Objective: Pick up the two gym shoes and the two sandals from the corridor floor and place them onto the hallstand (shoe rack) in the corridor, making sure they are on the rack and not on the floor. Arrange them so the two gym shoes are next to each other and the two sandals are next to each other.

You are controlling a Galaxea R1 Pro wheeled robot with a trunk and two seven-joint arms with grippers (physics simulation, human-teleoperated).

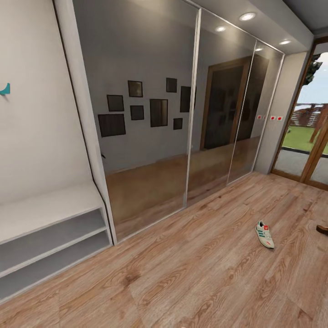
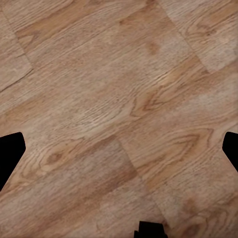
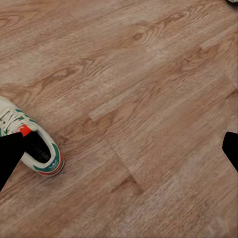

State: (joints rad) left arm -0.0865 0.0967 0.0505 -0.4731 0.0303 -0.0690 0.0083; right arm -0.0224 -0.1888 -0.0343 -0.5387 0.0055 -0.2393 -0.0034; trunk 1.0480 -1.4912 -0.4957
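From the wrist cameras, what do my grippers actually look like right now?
Little shows. The left gripper appears as two flat black fingertips poking in from opposite picture edges, with slanted tips, plus a small black block at the lower edge. The right gripper has the same plain black fingertips. No cables or markings are visible on either.

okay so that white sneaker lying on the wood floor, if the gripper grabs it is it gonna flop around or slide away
The gym shoe sits flat on its sole, so it probably won't roll or tip. Its lace-up upper and open collar look soft, likely giving under a pinch while the sole stays stiffer. On the smooth plank floor a nudge may slide it.
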